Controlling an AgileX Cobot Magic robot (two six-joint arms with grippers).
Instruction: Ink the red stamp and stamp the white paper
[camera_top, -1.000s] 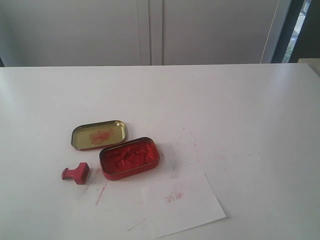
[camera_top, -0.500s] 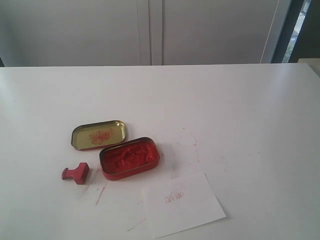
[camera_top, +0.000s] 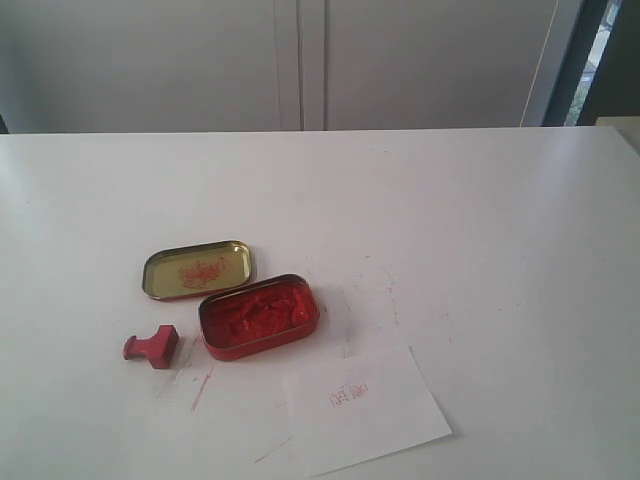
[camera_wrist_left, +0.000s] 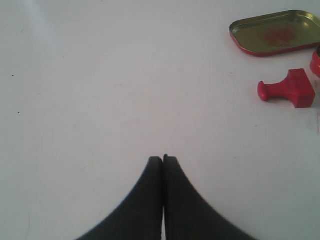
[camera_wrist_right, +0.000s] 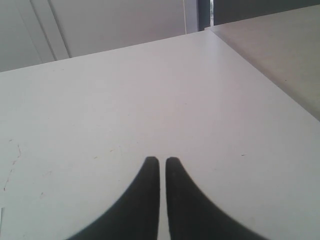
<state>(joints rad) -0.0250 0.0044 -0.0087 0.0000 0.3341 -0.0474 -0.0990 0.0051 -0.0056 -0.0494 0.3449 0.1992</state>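
Two grippers sit empty: left gripper (camera_wrist_left: 163, 159) pressed shut, right gripper (camera_wrist_right: 162, 160) nearly so. Nothing has shifted in the last second. The red stamp (camera_top: 152, 347) lies on its side just beside the ink tin (camera_top: 259, 317), toward the near edge of the table (camera_top: 520, 220), well apart from our left gripper. The white paper (camera_top: 365, 408) bears a mark (camera_top: 349, 394), so we judge stamping done.
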